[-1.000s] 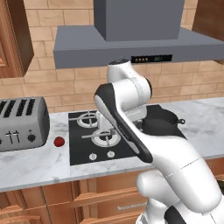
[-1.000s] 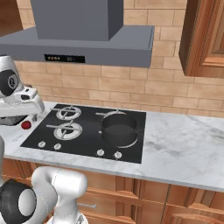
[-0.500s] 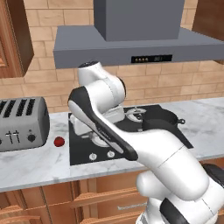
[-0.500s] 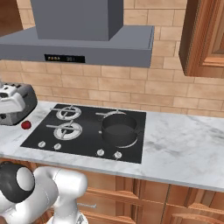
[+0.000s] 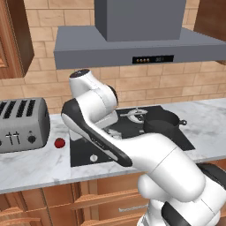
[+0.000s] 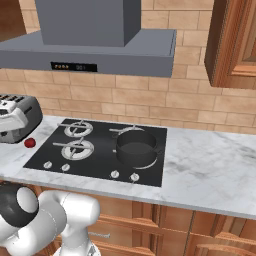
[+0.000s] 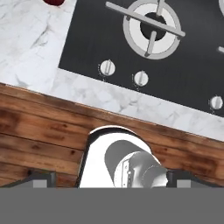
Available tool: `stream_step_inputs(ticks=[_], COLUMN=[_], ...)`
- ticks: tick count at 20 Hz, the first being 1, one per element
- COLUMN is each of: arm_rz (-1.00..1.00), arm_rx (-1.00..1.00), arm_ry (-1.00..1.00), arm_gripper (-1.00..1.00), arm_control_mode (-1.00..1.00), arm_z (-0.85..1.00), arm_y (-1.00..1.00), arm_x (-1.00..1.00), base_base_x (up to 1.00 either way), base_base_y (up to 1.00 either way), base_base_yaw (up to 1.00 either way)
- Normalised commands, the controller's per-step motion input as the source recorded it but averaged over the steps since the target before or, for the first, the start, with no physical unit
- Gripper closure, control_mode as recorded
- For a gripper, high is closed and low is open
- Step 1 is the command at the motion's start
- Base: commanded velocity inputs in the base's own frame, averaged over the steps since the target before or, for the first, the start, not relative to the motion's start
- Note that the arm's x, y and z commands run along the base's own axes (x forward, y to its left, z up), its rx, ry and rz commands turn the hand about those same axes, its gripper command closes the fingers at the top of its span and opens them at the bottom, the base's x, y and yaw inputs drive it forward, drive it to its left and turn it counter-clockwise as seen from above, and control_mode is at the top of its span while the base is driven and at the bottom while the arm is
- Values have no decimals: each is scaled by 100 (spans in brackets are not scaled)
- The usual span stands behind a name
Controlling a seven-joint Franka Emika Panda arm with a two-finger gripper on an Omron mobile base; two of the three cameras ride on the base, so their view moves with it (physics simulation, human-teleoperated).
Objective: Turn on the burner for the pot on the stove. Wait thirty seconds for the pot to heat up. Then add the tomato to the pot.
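The dark pot (image 6: 136, 147) (image 5: 161, 123) sits on the right burner of the black stove (image 6: 98, 152) (image 5: 82, 151). To the left of the stove the small red tomato (image 5: 59, 142) (image 6: 30, 143) lies on the marble counter; in the hand view the tomato (image 7: 53, 1) is cut by the top left edge. My gripper (image 7: 111, 179) is open, with its fingertips (image 7: 42, 178) far apart and nothing between them. It looks down from high above the stove's front left corner, the silver knobs (image 7: 107, 68) and a ring burner (image 7: 151, 27). My white arm hides the stove's middle in the left base view.
A silver toaster (image 5: 21, 124) stands on the counter left of the tomato. The grey hood (image 5: 132, 46) hangs over the stove. Bare marble counter (image 6: 210, 170) stretches to the right of the stove. Wooden drawers (image 7: 39, 131) run below the counter's front edge.
The arm has swung left across the stove, from over the pot side toward the front left corner. The jaws have stayed open. The pot and the tomato have not moved.
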Motion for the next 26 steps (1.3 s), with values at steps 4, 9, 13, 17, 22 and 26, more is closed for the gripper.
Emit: stream_step_inputs(ticks=[4,9,13,17,22,26], arm_rz=[9,10,12,10,5,1], arm_rx=[6,11,8,1,0,0], arm_ry=[-10,1,3,5,4,5], arm_gripper=[-100,-100,-100,-100,-100,-100], arm_control_mode=[-100,-100,-100,-100,-100,-100], arm_z=[-39,-29,-26,-31,-36,-28], arm_y=[11,35,53,61,38,28], arm_x=[48,68,59,46,37,42], base_base_x=[0,0,0,0,0,0], base_base_y=[0,0,0,0,0,0], base_base_yaw=[0,0,0,0,0,0])
